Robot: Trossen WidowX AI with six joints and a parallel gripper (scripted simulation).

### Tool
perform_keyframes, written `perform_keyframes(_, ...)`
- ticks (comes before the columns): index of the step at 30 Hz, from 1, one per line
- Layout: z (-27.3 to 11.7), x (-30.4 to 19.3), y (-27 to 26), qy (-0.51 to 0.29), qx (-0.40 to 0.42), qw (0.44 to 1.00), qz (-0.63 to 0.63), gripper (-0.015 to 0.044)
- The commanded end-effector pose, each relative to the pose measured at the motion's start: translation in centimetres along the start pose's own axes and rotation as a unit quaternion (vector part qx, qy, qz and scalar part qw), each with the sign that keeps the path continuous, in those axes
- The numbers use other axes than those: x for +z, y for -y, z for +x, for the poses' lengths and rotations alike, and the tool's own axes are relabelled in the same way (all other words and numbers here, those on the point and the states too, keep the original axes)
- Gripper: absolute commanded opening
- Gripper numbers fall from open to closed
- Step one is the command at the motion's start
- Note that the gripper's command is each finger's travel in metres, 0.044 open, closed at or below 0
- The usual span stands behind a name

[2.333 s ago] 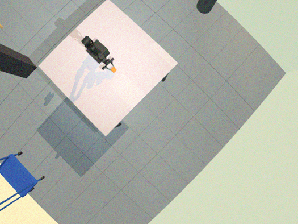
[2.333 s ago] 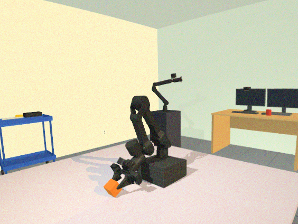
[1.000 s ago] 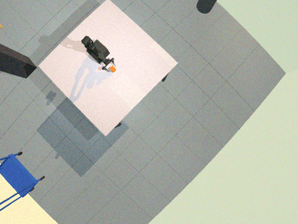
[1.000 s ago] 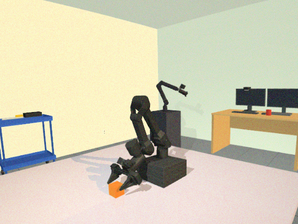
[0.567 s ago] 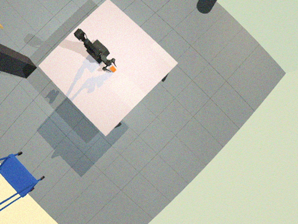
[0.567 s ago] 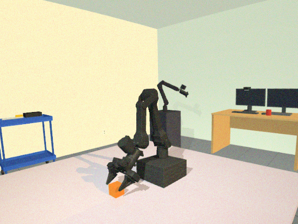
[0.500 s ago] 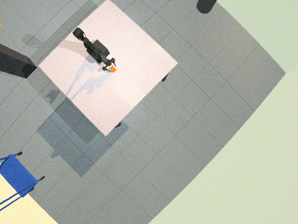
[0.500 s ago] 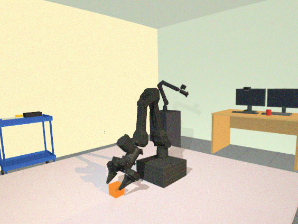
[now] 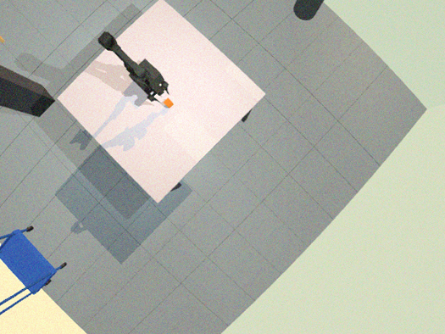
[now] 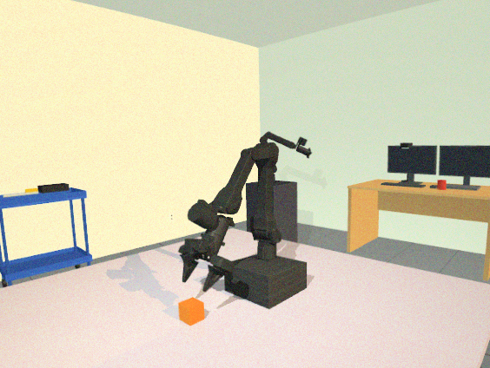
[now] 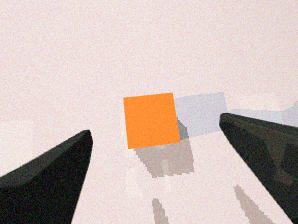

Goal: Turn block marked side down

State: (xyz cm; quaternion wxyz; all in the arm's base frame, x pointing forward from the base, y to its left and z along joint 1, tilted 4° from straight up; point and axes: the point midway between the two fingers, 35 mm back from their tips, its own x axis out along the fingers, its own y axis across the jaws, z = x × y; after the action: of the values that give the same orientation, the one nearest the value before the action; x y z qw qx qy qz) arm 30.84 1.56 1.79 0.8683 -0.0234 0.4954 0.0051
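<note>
An orange block (image 9: 168, 103) (image 10: 191, 311) (image 11: 151, 120) rests flat on the pale table (image 9: 197, 126) (image 10: 347, 321) (image 11: 150, 45). No mark shows on any face that I can see; its top is plain orange in the wrist view. My gripper (image 9: 160, 95) (image 10: 201, 275) (image 11: 157, 127) is open and empty. It hangs above and a little behind the block, fingers apart and clear of it. In the wrist view the block lies below, between the two dark fingertips.
The arm's dark base box (image 10: 271, 279) stands on the table to the right of the block. A blue cart (image 10: 43, 234) (image 9: 21, 261), a dark cabinet (image 10: 278, 208) and a wooden desk (image 10: 417, 204) with monitors stand off the table.
</note>
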Motion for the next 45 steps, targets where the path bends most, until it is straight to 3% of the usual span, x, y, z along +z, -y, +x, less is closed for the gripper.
perform_keyframes(1,-0.7,-0.1,0.1,-0.016,-0.002,1.0,0.003,0.044)
perform_keyframes(17,-0.8,4.2,0.0,-0.279,-0.001,0.96,0.003,0.044)
perform_keyframes(45,4.6,0.7,0.1,-0.282,-0.001,0.959,0.003,0.044)
